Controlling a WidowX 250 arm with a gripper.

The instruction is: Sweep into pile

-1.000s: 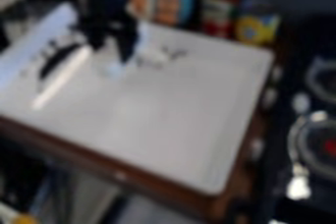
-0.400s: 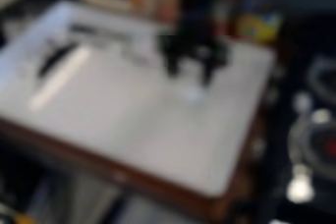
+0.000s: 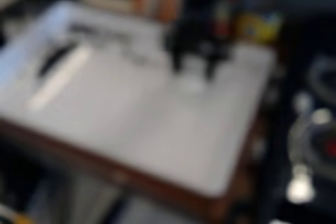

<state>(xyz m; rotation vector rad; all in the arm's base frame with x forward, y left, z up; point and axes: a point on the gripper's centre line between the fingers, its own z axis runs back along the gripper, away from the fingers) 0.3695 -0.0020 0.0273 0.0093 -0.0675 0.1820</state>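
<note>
Loosely strewn, dark bits [image 3: 82,29] lie far left in the white rectangular tray [image 3: 131,115], near a pale strip [image 3: 60,77]. Far right hangs the black two-finger gripper [image 3: 193,73], its fingers spread apart.

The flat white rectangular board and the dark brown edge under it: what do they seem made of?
The flat white rectangular board looks like smooth plastic or laminate, given its even surface and soft sheen. The dark brown edge suggests wood by its warm tone, though no grain is visible.
</note>
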